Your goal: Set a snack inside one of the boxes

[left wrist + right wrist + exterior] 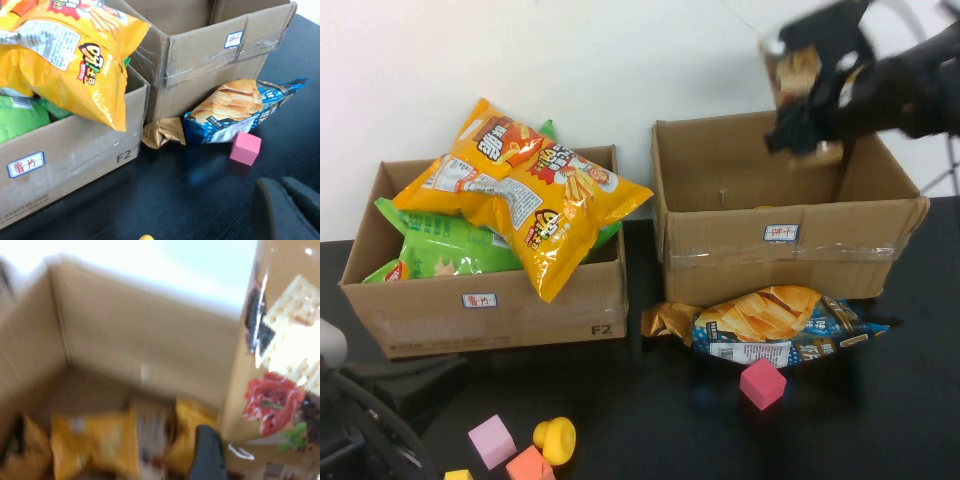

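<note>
My right gripper (817, 105) is shut on a tan cracker pack (790, 72) and holds it in the air over the back of the right cardboard box (720, 255). In the right wrist view the cracker pack (280, 375) fills one side beside a dark finger (207, 455), above yellow bags (95, 450) inside that box. The left box (520, 312) is heaped with yellow bags (545, 200) and green bags (450, 250). My left gripper (286, 202) is shut and empty, high over the table near the front left.
A blue and orange chips bag (770, 325) lies on the black table against the front of the right box, also in the left wrist view (240, 107). A pink cube (762, 384) sits before it. Pink (492, 440), yellow (555, 438) and orange (528, 465) blocks lie at the front.
</note>
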Controlling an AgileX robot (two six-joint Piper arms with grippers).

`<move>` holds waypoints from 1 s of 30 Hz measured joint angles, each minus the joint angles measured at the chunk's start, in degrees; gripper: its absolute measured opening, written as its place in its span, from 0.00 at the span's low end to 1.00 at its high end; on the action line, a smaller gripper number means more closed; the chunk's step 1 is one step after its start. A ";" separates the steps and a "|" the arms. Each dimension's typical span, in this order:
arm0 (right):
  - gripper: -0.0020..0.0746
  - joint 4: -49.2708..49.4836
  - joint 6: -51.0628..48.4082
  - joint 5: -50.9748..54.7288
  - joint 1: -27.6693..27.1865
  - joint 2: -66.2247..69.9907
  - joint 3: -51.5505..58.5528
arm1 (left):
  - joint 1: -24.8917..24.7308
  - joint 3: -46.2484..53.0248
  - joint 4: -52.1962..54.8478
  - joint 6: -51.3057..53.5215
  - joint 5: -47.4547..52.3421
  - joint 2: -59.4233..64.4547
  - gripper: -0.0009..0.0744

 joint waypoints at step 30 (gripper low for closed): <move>0.03 20.64 -27.66 24.93 2.85 -45.79 18.33 | 0.00 0.00 6.66 0.00 -18.11 -28.49 0.01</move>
